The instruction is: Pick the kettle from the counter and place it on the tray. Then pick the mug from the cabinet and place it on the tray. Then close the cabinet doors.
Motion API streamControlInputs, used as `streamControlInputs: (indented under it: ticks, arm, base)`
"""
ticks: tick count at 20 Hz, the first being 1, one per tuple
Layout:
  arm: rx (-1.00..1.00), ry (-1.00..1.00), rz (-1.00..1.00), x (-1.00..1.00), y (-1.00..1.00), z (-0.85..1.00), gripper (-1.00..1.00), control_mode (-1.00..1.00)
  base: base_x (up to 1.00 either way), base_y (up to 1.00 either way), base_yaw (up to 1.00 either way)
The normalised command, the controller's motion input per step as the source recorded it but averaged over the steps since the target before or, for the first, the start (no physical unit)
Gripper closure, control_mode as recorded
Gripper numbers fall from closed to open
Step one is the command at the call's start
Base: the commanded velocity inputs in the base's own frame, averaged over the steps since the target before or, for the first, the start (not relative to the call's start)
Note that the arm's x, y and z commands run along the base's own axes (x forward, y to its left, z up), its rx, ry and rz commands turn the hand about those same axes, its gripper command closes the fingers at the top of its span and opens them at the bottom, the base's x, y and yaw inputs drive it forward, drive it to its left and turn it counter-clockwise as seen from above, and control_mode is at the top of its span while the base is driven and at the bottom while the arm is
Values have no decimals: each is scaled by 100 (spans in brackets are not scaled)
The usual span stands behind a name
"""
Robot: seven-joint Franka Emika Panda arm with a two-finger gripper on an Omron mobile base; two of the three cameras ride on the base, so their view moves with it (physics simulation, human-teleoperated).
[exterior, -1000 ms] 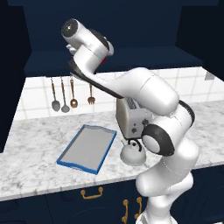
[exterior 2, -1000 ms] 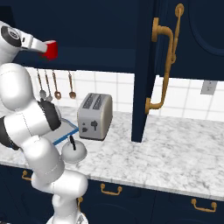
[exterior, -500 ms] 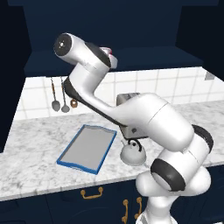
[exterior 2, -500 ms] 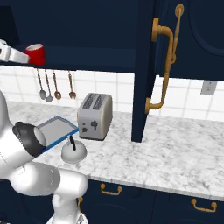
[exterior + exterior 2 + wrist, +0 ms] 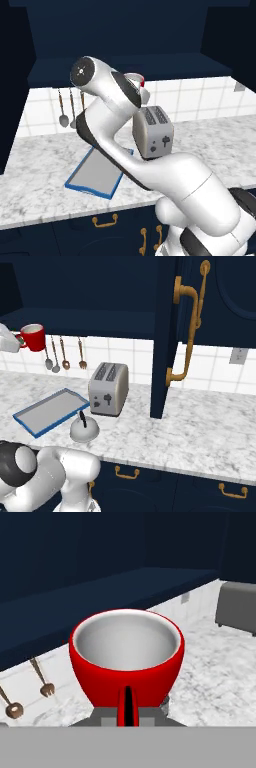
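Observation:
The red mug (image 5: 126, 657) hangs in the air with its handle between my fingers; my gripper (image 5: 127, 716) is shut on it. From the right base view the mug (image 5: 32, 337) and gripper (image 5: 21, 342) hover at the far left, above the tray's (image 5: 52, 411) far end, just under the open cabinet (image 5: 90, 286). A sliver of the mug (image 5: 142, 81) peeks past my arm. The tray (image 5: 97, 172) lies bare on the counter (image 5: 200, 426). The kettle (image 5: 84, 428) stands on the counter by the tray's right corner. The cabinet door (image 5: 165, 331) stands open.
A silver toaster (image 5: 107, 388) sits behind the kettle, right of the tray. Utensils (image 5: 62, 353) hang on the tiled wall behind the tray. The open door's brass handle (image 5: 189, 326) juts toward the room at the right.
The arm has swung left and down with the mug, carrying it from cabinet-shelf height to below the cabinet's bottom edge. Kettle, tray and door have not moved.

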Motion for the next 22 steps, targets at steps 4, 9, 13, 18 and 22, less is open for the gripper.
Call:
streamControlInputs:
  ticks: [4,9,13,18,22]
  arm:
    - [0,9,-8,-48,0,-64,100,-100]
    - [0,9,-2,3,2,-69,100,-100]
    - [0,7,0,51,20,-70,100,-100]
    - [0,7,0,54,21,-68,100,-100]
    - [0,7,-1,55,28,-65,100,-100]
  base:
    - [0,0,0]
    - [0,0,0]
    - [0,0,0]
    - [0,0,0]
    - [0,0,0]
